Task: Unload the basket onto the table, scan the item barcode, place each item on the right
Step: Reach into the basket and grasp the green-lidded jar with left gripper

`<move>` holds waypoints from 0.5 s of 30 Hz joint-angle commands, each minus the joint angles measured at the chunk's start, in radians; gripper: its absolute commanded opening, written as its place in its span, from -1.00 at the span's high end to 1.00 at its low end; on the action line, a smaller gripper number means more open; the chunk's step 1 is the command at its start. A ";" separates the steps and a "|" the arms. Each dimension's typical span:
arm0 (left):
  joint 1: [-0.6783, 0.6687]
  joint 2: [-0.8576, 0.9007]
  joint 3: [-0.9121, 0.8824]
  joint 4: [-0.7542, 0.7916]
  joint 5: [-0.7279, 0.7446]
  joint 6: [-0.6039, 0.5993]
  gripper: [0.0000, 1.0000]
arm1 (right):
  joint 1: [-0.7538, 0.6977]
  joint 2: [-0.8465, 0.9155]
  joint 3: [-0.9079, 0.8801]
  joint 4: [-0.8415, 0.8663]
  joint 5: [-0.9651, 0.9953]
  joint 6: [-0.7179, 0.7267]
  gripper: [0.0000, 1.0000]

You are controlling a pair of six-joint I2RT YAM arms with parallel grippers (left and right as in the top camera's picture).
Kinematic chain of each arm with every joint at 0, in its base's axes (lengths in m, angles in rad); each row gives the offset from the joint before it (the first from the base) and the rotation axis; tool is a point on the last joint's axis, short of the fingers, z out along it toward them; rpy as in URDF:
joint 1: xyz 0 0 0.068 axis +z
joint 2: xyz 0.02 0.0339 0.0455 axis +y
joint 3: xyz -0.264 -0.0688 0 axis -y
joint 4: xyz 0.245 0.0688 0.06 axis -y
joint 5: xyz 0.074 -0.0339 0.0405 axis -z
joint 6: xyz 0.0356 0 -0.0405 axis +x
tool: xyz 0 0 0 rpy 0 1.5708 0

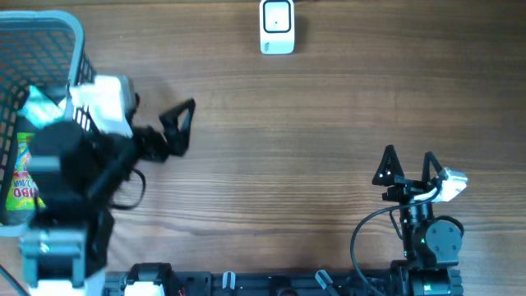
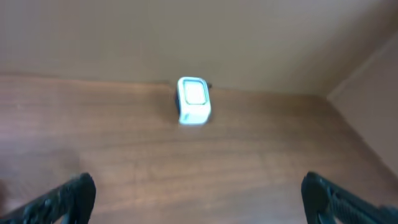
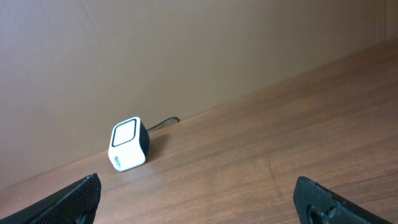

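Note:
The white barcode scanner [image 1: 277,26] stands at the table's far edge, its window facing toward me; it shows too in the left wrist view [image 2: 193,99] and the right wrist view [image 3: 128,144]. A green and yellow packaged item [image 1: 23,179] lies in the blue-grey basket [image 1: 76,37] at the far left; no barcode shows on it. My left gripper [image 1: 186,128] [image 2: 196,186] hovers open just right of the basket, pointing toward the scanner, nothing between its fingers. Near the front right, my right gripper [image 1: 408,154] [image 3: 198,183] is open and empty.
The left arm's white and black body [image 1: 82,156] covers part of the basket's right side. A white wrapped thing [image 1: 41,105] also lies in the basket. A thin cable [image 3: 163,123] runs from the scanner to the back wall.

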 commanded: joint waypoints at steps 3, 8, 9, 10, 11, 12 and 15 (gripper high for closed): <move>0.005 0.221 0.338 -0.250 -0.294 -0.006 -1.00 | 0.006 -0.003 -0.001 0.002 0.018 -0.014 -0.99; 0.006 0.285 0.476 -0.304 -0.494 -0.057 -1.00 | 0.006 -0.003 -0.001 0.002 0.018 -0.014 -0.99; 0.006 0.276 0.479 -0.276 -0.502 -0.043 -1.00 | 0.006 -0.003 -0.001 0.002 0.018 -0.014 -0.98; 0.005 0.265 0.479 -0.245 -0.500 -0.003 -1.00 | 0.006 -0.003 -0.001 0.002 0.018 -0.014 -1.00; 0.005 0.254 0.479 -0.230 -0.501 0.031 -1.00 | 0.006 -0.003 -0.001 0.002 0.018 -0.014 -0.99; 0.005 0.245 0.479 -0.233 -0.500 0.029 -1.00 | 0.006 -0.003 -0.001 0.002 0.018 -0.014 -0.99; 0.005 0.228 0.479 -0.275 -0.501 0.030 -1.00 | 0.006 -0.003 -0.001 0.002 0.018 -0.014 -0.99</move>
